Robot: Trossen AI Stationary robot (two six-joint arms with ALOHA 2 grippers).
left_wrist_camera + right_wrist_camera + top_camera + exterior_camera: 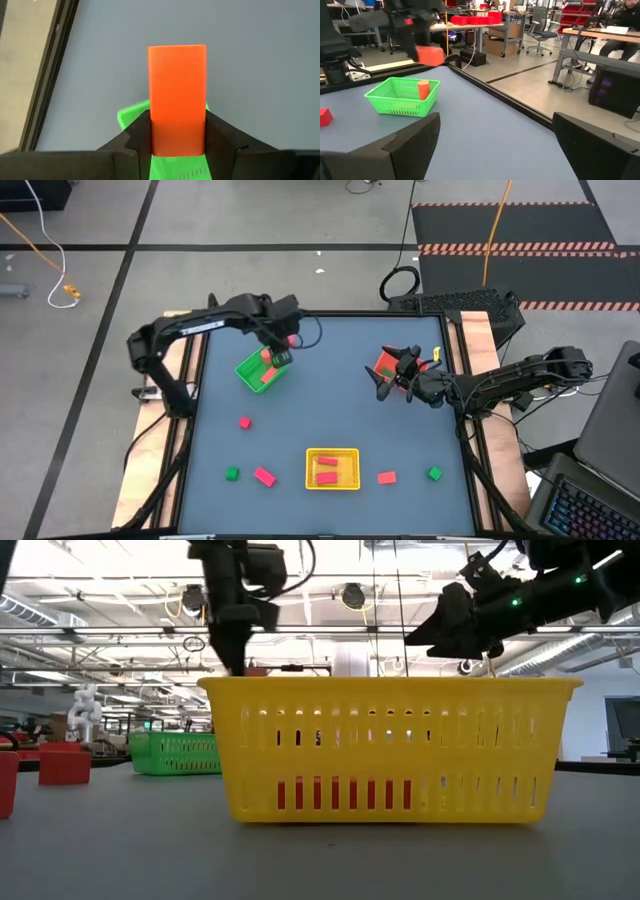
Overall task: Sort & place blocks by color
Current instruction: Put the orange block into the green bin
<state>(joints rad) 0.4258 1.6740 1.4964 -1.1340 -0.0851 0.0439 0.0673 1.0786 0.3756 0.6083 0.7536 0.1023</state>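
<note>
Holding an orange-red block [177, 97] clamped between its fingers [132, 142], the left gripper [278, 352] hangs just above the green basket [260, 372], which sits on the counter [330, 400]. Seen from the right wrist, another orange piece [423, 90] stands upright inside the green basket. The right gripper [388, 383] waits well to the right of the green basket, its fingers [415, 140] spread wide apart with nothing between them, above a red basket [384, 364]. Nearer the front edge than the green basket, a yellow basket [332, 469] holds two red blocks [327, 470]. Loose blocks lie on the counter below the green basket: a pink one [245, 422], a green one [232, 474] and another pink one [264, 476]. Farther right of these lie a red block [387, 477] and a green block [434, 474].
</note>
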